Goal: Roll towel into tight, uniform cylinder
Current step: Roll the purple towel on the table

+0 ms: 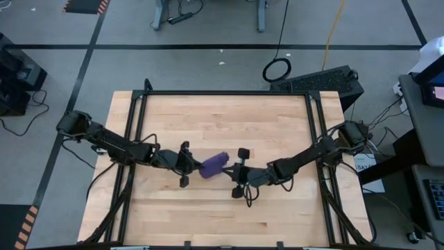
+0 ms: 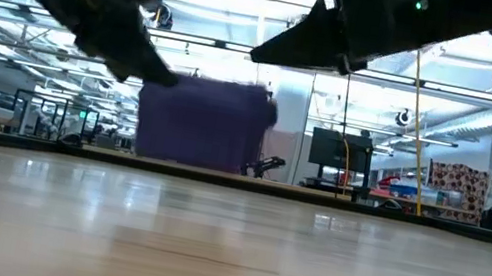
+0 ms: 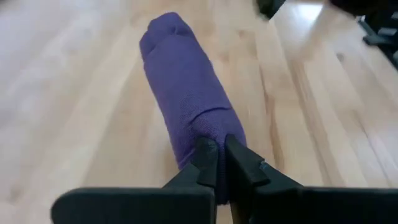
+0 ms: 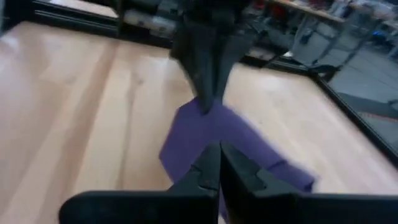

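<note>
**Now the roll hangs between two end effectors**

Here we see the towel [image 1: 214, 164] already gathered into a purple cylinder just left of the middle of the high view. In the low view it sits clear above the wooden tabletop [image 1: 277, 125], so we judge it lifted rather than resting.

Its long axis slants from lower left to upper right in the high view. The left end effector [image 1: 186, 165] meets the roll's lower-left end; in the left wrist view its fingers [image 3: 208, 163] are nearly pressed together, pinching that end of the cloth. The right end effector [image 1: 238, 175] sits at the opposite end, lower right of the roll, with its fingers squeezed shut. The right wrist view suggests they nip the towel's edge, but we cannot tell for sure.

Both arms are about equally near, one at each end. We think any further tightening turns on that end-to-end line.
</note>
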Robot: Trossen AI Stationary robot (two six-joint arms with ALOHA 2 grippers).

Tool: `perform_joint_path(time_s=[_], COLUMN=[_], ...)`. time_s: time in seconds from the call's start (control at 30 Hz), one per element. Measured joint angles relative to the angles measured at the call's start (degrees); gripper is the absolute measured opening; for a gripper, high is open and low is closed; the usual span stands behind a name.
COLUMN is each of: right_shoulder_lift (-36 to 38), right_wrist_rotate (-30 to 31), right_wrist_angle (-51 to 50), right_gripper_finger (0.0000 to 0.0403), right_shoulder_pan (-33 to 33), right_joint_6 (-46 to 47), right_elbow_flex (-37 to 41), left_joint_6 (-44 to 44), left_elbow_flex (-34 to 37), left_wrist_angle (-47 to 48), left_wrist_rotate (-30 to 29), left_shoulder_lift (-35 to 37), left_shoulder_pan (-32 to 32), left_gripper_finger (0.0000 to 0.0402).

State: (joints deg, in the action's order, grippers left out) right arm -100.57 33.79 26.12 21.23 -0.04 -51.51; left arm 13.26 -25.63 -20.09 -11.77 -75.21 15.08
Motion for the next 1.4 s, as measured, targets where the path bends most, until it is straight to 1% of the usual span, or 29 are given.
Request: perform_joint_path(time_s=[0.03,0.13,0.2,0.3,0.4,0.43,0.53,0.63,0.7,0.77,0.87,1.07,1.13,1.23,1.3,1.4], right_shoulder_lift=[0.4,-0.1,-2.3,-6.9,-11.4,-12.3,-12.9,-12.7,-12.6,-12.6,-12.4,-10.4,-11.1,-13.9,-16.6,-19.7], right_wrist_rotate=[-0.9,-8.2,-9.7,-9.3,-5.5,-5.0,-5.1,-4.7,-3.8,-3.7,-5.1,-11.7,-12.1,-11.7,-11.5,-9.4], right_wrist_angle=[-0.9,-3.5,-4.0,-2.5,1.7,2.8,3.0,0.8,0.8,0.8,0.7,1.3,4.6,14.3,20.8,25.6], right_gripper_finger=[0.0,0.0,0.0,0.0,0.0,0.0,0.0,0.0,0.0,0.0,0.0,0.0,0.0,0.0,0.0,0.0], right_shoulder_pan=[-0.4,-1.8,-2.4,-2.9,-3.5,-3.6,-3.6,-3.4,-3.5,-3.7,-3.6,-1.4,-0.3,0.2,-0.3,-1.9], right_joint_6=[-0.2,0.8,3.8,5.6,7.1,7.7,9.6,10.2,9.7,9.4,9.0,11.2,11.1,9.3,7.1,5.4], right_elbow_flex=[0.0,0.0,0.0,0.0,0.0,0.0,0.0,0.0,0.0,0.0,0.0,0.0,0.0,0.0,-0.2,-0.6], left_joint_6=[-0.8,-2.2,-3.0,-3.5,-3.3,-3.1,-0.6,0.4,1.1,0.9,-1.2,-7.4,-9.8,-12.7,-13.8,-13.6], left_elbow_flex=[-0.2,-0.3,-0.3,-0.3,-0.3,-0.3,0.3,0.3,0.3,0.3,0.2,0.2,0.2,0.2,0.2,0.2], left_wrist_angle=[0.0,0.0,0.6,1.3,3.5,3.7,5.1,3.2,-0.5,-1.8,-0.9,2.2,2.3,0.9,0.1,-0.1], left_wrist_rotate=[-0.3,-0.5,-0.4,0.6,1.3,1.3,1.4,1.8,1.9,1.9,-1.0,-5.2,-6.1,-7.9,-8.3,-7.8], left_shoulder_lift=[0.8,3.1,4.4,5.1,4.6,3.8,1.5,-1.0,-2.6,-3.4,-3.4,0.1,1.3,2.4,2.4,1.8], left_shoulder_pan=[-0.3,-1.3,-1.5,-1.5,-1.1,-1.0,0.0,1.8,2.7,3.6,4.1,2.0,1.3,1.2,1.2,1.2], left_gripper_finger=[0.0014,0.0013,0.0013,0.0013,0.0013,0.0013,0.0013,0.0013,0.0013,0.0013,0.0013,0.0013,0.0012,0.0012,0.0012,0.0012])
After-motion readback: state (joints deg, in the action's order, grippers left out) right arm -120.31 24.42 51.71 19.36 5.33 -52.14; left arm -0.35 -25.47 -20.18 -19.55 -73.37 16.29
